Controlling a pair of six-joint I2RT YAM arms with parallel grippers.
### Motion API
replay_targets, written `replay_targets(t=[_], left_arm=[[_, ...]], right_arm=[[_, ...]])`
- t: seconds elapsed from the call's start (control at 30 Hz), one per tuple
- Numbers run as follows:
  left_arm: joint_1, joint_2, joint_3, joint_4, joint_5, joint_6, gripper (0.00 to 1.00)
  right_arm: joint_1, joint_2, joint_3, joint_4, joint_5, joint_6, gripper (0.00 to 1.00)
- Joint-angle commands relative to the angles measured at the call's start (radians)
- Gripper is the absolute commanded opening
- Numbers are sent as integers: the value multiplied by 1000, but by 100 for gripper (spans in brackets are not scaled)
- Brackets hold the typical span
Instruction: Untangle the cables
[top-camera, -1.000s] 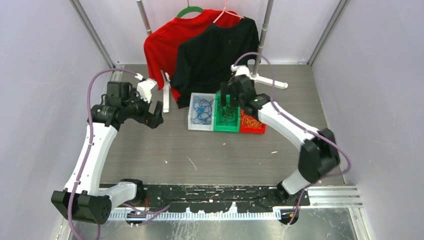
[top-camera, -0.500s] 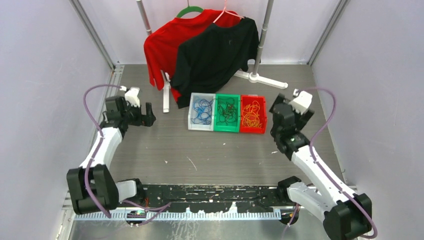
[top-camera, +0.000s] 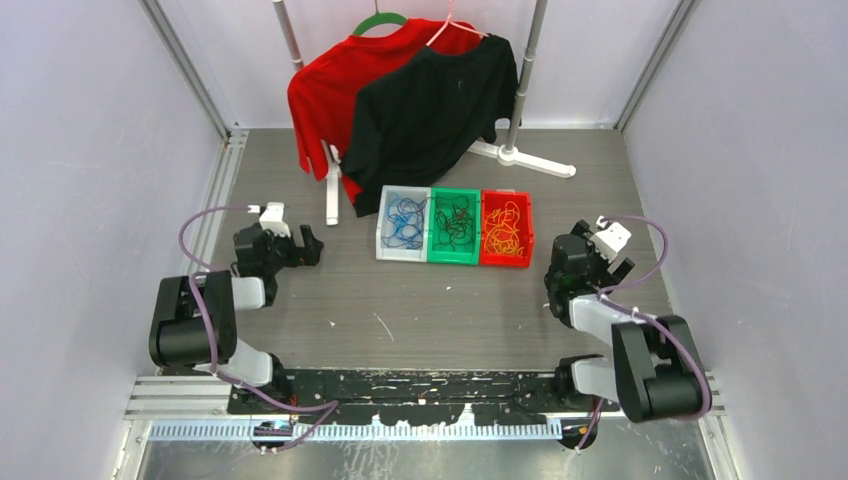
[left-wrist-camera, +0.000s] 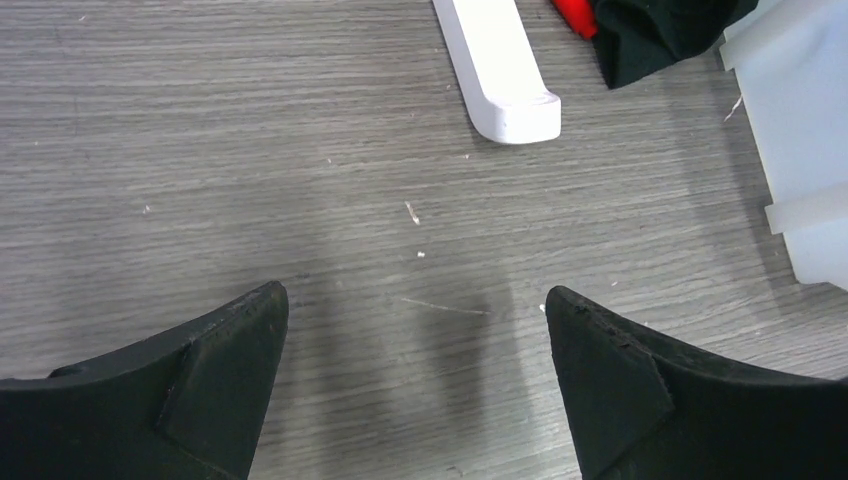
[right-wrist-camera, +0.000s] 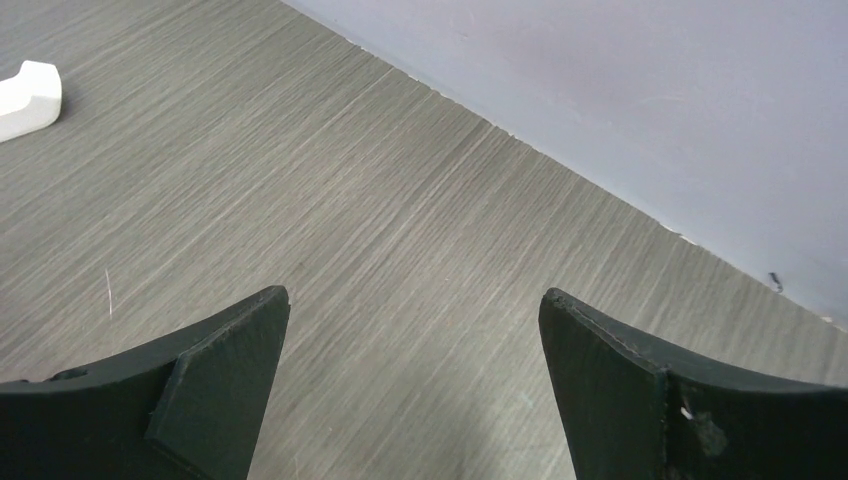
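Observation:
The cables lie in three bins at mid-table: blue cables (top-camera: 404, 220) in the clear bin (top-camera: 381, 242), dark cables (top-camera: 456, 222) in the green bin (top-camera: 452, 259), orange cables (top-camera: 504, 234) in the red bin (top-camera: 506, 263). My left gripper (top-camera: 308, 245) (left-wrist-camera: 415, 320) hangs low over bare table left of the bins, open with nothing between its fingers. The clear bin's edge (left-wrist-camera: 805, 150) shows at the right of the left wrist view. My right gripper (top-camera: 576, 242) (right-wrist-camera: 412, 320) sits right of the red bin, open and empty, facing the far right wall.
A clothes rack at the back carries a red shirt (top-camera: 325, 95) and a black shirt (top-camera: 430, 110). Its white feet (top-camera: 331, 200) (left-wrist-camera: 497, 70) (top-camera: 530, 160) (right-wrist-camera: 28, 95) lie on the table. Side walls (right-wrist-camera: 650, 100) close in on both sides.
Both arms have drawn back from the bins and folded down toward the near edge. The right gripper left the green bin and moved right. Both grippers stay open.

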Motion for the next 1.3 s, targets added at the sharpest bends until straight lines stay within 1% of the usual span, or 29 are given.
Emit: replay_targets(t=[0.0, 0.03, 0.1, 0.13, 0.17, 0.2, 0.23, 0.27, 0.3, 0.33, 0.37, 0.43, 0.47, 0.5, 0.57, 0.63, 1.0, 1.13, 1.27], left_arm=[[-33, -14, -82, 308, -58, 13, 100], [-45, 1, -111, 382, -75, 25, 99], [-59, 92, -182, 641, -111, 11, 99], [-59, 109, -197, 677, -114, 5, 99], [-62, 85, -195, 627, -119, 11, 99], [-69, 51, -179, 550, -121, 25, 100], [-78, 46, -150, 485, -130, 35, 100], [-88, 57, -116, 436, -145, 41, 99], [-101, 64, -78, 385, -155, 49, 100], [-105, 51, -48, 301, -154, 57, 100], [-108, 39, -46, 277, -159, 61, 100], [-110, 56, -59, 335, -166, 56, 100], [-109, 54, -63, 344, -167, 55, 100], [-109, 46, -58, 320, -165, 56, 99], [-109, 50, -59, 321, -168, 57, 100], [-109, 51, -59, 326, -170, 56, 100], [-110, 49, -58, 324, -169, 57, 99], [-109, 49, -58, 325, -169, 57, 100], [-110, 50, -58, 325, -169, 57, 100]], right_arm=[[-34, 128, 0, 280, -59, 55, 100], [-36, 167, 0, 322, -78, 56, 100], [-37, 246, 0, 442, -153, -22, 100], [-36, 260, 1, 463, -219, -56, 100], [-35, 264, -4, 473, -353, -84, 100], [-35, 285, -19, 523, -447, -121, 100], [-29, 350, -41, 619, -506, -158, 100], [-12, 421, -62, 760, -499, -211, 100], [7, 421, -63, 770, -484, -230, 100], [10, 388, -46, 688, -488, -212, 100], [-2, 376, -19, 621, -498, -195, 100], [-27, 382, 26, 548, -512, -175, 100], [-42, 371, 35, 503, -529, -158, 100], [-53, 361, 37, 480, -539, -146, 100], [-54, 372, 28, 514, -537, -157, 100], [-54, 361, 32, 488, -537, -152, 100], [-54, 369, 36, 494, -542, -155, 100], [-78, 366, 56, 443, -596, -142, 100], [-81, 361, 49, 457, -600, -141, 100]])
